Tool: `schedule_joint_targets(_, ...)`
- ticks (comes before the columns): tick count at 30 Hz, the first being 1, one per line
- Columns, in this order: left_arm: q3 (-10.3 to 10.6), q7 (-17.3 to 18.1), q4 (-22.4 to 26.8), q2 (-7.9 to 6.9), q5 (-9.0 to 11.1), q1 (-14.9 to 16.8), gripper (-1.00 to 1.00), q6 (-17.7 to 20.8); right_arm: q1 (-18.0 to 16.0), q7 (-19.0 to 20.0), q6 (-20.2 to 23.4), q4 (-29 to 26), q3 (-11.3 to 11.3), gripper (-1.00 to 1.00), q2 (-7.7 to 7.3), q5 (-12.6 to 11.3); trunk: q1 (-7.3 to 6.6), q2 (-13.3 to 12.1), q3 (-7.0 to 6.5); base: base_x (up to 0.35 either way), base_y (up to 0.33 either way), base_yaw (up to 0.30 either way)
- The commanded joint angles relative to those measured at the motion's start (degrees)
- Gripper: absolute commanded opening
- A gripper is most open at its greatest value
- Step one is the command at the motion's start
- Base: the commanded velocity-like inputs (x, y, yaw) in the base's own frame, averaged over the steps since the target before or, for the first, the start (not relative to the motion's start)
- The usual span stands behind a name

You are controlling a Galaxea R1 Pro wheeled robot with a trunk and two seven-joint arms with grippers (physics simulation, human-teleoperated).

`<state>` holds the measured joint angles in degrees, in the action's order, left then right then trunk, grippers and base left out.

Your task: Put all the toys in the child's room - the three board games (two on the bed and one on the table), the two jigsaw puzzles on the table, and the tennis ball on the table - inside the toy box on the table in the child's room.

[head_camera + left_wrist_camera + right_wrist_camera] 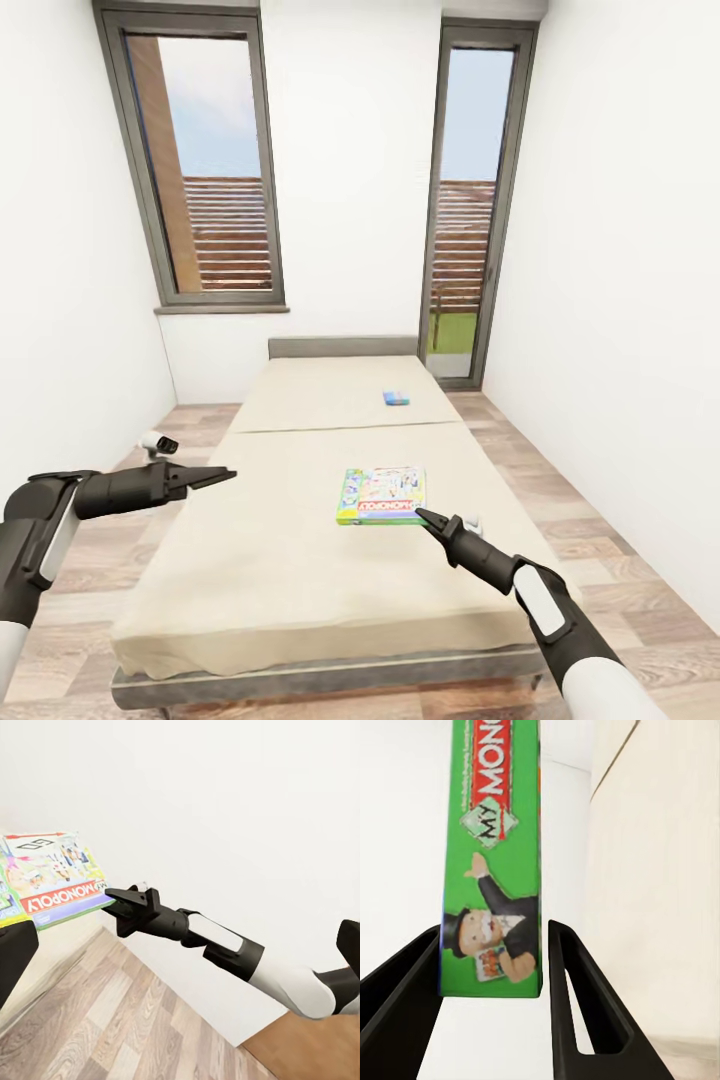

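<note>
**Desk:** As the right gripper [420, 514] reaches the bed [300, 600], where does the game lie from it?

**Photographer:** Between its fingers. The long Monopoly box [381, 495] is held up above the mattress, its near edge between the fingertips. In the right wrist view that green edge [499, 870] sits in the gap between the two black fingers [585, 1012], which close on it from either side. Jaws gripping, the box held.

**Desk:** And the box's long axis?

**Photographer:** Judging from the head view, it runs across the line of approach, so the fingers meet the long edge side-on and straddle the box's thin depth.

**Desk:** Left arm?

**Photographer:** The left gripper [222, 475] hovers off the left side of the bed, well apart from the box, so the right arm is plainly nearer. Its tip looks narrow, but I cannot tell whether it is closed.

**Desk:** The second game?

**Photographer:** The small blue box [396, 398] lies further beyond, near the headboard [340, 346].
</note>
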<state>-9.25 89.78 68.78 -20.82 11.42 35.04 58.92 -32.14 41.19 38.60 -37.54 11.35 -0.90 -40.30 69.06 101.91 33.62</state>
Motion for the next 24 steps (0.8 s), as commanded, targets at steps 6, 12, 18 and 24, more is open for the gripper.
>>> schedule_joint_targets(6,-0.5,0.2,-0.7,-0.04,-0.1,0.2,1.0,0.7,0.0,0.0,0.2,0.1,0.3,-1.0,-0.56,-0.1,-1.33,-2.4,-1.02,0.0,0.0,0.003)
schedule_joint_targets(12,-0.5,-0.8,-1.2,0.03,0.0,0.3,1.0,0.7,0.0,-0.1,0.1,0.1,0.3,-1.0,-0.56,-0.1,-2.65,-4.8,-2.1,0.0,0.0,0.207)
schedule_joint_targets(18,-0.4,-1.1,-1.3,0.07,0.0,0.3,1.0,0.6,0.0,-0.3,0.1,0.1,0.3,-1.0,-0.52,-0.1,-3.97,-7.2,-3.17,0.0,0.0,0.283)
schedule_joint_targets(24,-0.4,-1.2,-1.3,0.16,-0.1,0.3,1.0,0.6,0.0,-0.5,0.1,0.1,0.3,-1.0,-0.51,-0.1,-5.28,-9.6,-4.25,0.0,0.0,0.288)
